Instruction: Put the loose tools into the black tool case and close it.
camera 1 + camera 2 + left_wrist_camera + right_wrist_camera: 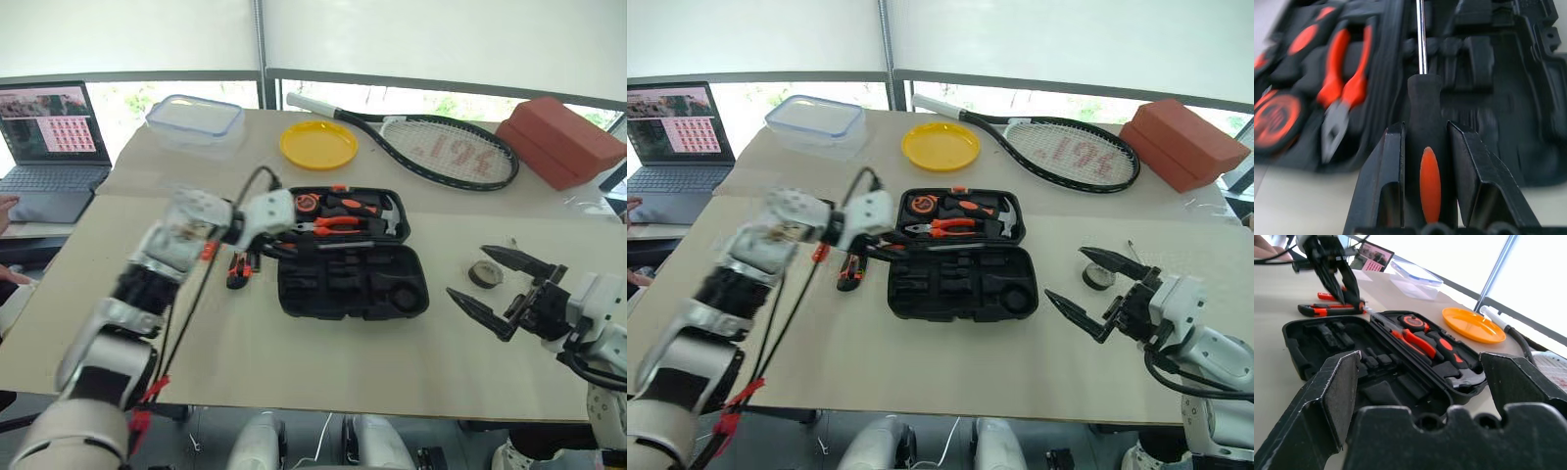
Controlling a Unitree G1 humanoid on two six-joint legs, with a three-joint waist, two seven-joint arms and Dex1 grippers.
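We see the left gripper (1425, 147) clamped on a screwdriver (1422, 122) above the open black tool case (353, 284), while the right gripper (505, 289) stands wide open, empty.

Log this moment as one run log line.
left gripper: shut on screwdriver over black tool case | right gripper: open | tape roll: on table

White and silver arm shells, black tapered fingers on each gripper (505, 291), black cable behind left gripper (277, 244), red tie
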